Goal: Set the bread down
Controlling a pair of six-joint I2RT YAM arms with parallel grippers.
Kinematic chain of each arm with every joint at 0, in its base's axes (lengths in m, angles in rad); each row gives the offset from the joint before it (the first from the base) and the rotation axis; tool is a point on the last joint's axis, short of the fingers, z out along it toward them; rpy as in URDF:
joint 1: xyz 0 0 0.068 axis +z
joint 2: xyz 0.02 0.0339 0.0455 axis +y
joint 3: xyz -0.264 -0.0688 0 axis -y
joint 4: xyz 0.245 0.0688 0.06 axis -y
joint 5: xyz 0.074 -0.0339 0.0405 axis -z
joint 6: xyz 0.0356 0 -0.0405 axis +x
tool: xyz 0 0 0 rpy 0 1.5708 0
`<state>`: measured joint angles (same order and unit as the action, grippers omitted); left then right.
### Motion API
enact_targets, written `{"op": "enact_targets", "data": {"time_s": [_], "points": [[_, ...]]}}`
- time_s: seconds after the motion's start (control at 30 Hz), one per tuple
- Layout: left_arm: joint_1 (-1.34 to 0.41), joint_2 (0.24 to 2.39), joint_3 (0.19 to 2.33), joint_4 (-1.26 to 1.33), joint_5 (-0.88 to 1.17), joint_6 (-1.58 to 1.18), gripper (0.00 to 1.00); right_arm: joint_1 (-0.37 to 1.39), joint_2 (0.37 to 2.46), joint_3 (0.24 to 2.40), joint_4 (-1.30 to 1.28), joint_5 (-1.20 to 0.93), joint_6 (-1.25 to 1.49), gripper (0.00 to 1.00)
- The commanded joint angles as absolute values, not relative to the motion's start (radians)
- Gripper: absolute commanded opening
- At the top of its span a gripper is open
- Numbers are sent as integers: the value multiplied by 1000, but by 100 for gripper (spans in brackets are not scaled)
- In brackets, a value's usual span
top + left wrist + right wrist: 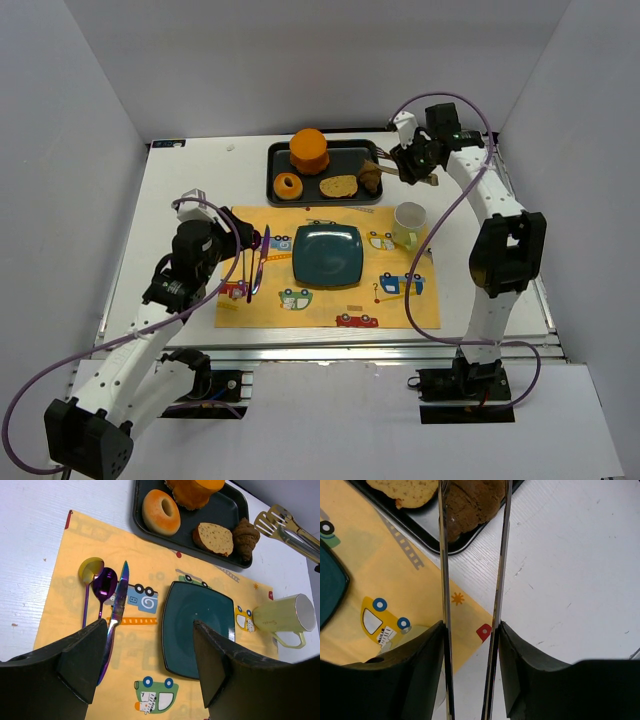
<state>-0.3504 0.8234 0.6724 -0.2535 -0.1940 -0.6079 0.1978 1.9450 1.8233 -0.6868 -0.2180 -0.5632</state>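
Right gripper (470, 630) clamped on tongs (443, 555), 2 blades straddling dark roll (470, 500) at right end of tray (415, 530). Left gripper (150, 647) jaws apart, empty.

White table (180, 200), and at its far edge sits a black tray (350, 152). A tall orange cylinder (309, 150) stands at the tray's far side, with a glazed ring doughnut (150, 515) in its near left corner. Gold tongs (280, 525) hang over the tray's right end. Closer in, a yellow car-print placemat (400, 305) has a teal square plate (327, 255) in the middle and a pale green mug (408, 226) near its far right corner. On the left lie a yellow spoon (91, 569), a purple spoon (104, 585) and a knife (119, 607), side by side.
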Motion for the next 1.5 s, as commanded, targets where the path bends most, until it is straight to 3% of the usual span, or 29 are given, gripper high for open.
{"op": "enact_targets", "data": {"time_s": [0.0,0.97,1.07,1.13,1.3,1.47], "points": [[-347,819,666,-225,-179,-611,78,204,1963,1899,-724,-181,-561,51],[-347,804,630,-215,-179,-621,78,202,2066,1950,-775,-167,-555,56],[-347,804,634,-216,-181,-621,78,202,2074,1950,-779,-170,-557,52],[-347,801,635,-219,-183,-620,78,202,2077,1950,-782,-173,-560,45],[-347,796,640,-224,-186,-620,78,201,2027,1931,-755,-202,-560,18],[-347,796,643,-224,-186,-620,78,201,1936,1901,-716,-251,-561,10]]}}
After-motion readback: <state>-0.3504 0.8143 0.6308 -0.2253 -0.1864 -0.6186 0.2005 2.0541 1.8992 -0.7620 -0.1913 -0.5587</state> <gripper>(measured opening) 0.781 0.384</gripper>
